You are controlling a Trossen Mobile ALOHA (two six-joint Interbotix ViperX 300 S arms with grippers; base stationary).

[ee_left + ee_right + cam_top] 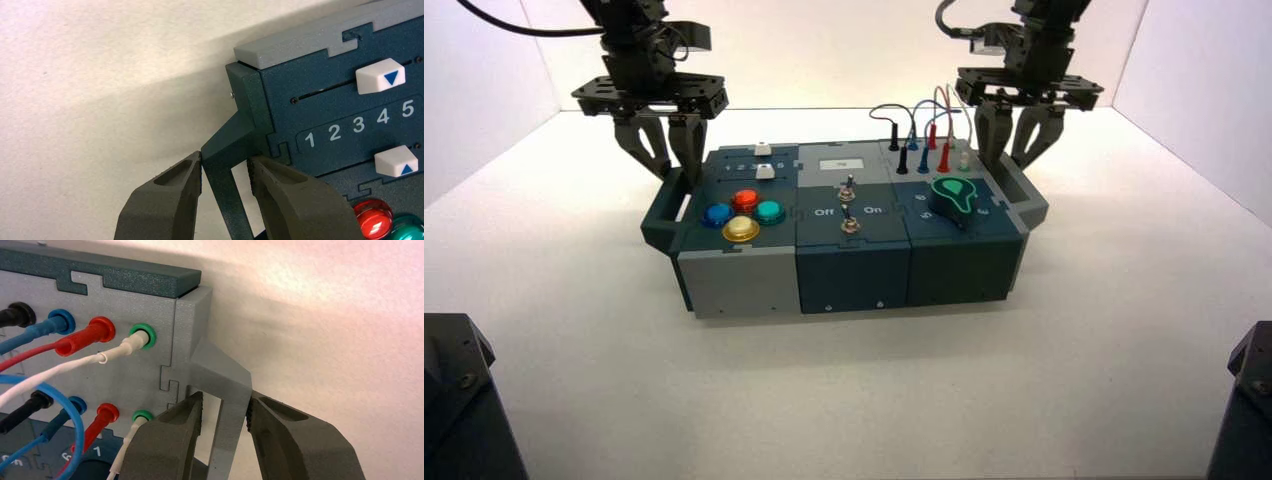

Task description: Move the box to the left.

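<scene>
The box (844, 235) sits in the frame's centre. The left gripper (225, 172) straddles the teal handle (225, 150), fingers apart; the right gripper (225, 412) straddles the grey handle (227, 385) likewise, probably so both ends can shift leftward together.

My left tool (225, 172) and right tool (225, 412) are dark grey. The box (854, 265) is dark teal with grey sections; its left handle (227, 150) is teal, its right handle (227, 385) grey. Buttons: red (745, 199), blue (717, 213), teal-green (770, 211), yellow (741, 229). The sliders (380, 76) are white with blue triangles, the numerals white. The knob (953, 193) is green. The wires (75, 340) are black, blue, red and white. The counter (924, 400) is white.
</scene>
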